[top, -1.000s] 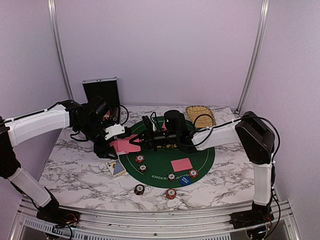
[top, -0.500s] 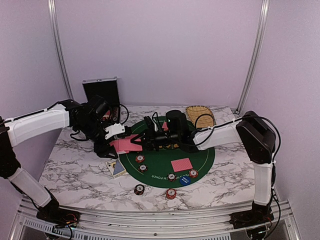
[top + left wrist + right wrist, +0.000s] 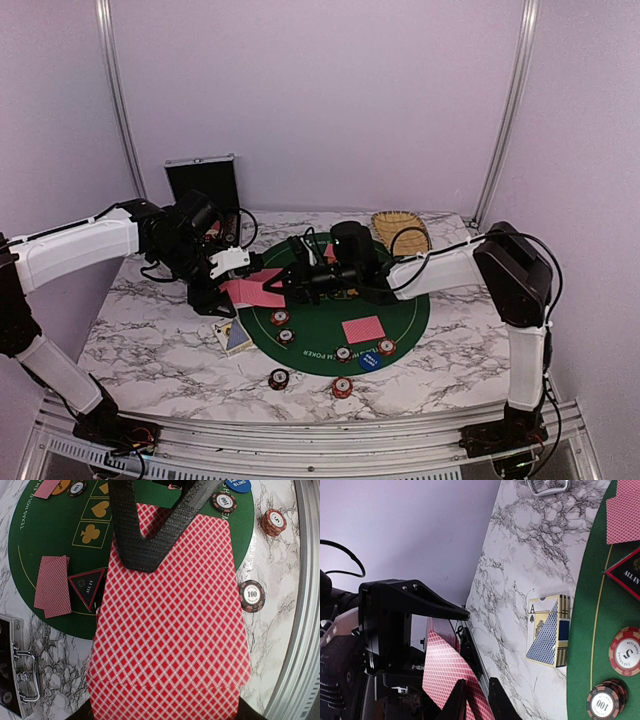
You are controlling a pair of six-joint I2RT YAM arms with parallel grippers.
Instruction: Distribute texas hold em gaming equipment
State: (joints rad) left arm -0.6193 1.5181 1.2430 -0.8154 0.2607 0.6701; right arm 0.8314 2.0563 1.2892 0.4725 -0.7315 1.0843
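My left fingers point(image 3: 228, 262) clamp the deck point(image 3: 165, 702); my right fingers point(image 3: 125, 525) sit nearly closed at its top card point(image 3: 170, 630), hold unclear. A shallow pinch could drag extras.

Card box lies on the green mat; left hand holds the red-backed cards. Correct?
No. Right wrist view shows the card box on the marble table, beside the green mat. The left hand does hold the red-backed cards.

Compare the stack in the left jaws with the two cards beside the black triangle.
The left gripper holds the stack off the table; the two cards lie flat on the green mat. The stack is many cards thick; the two cards merely overlap. Both show red lattice backs.
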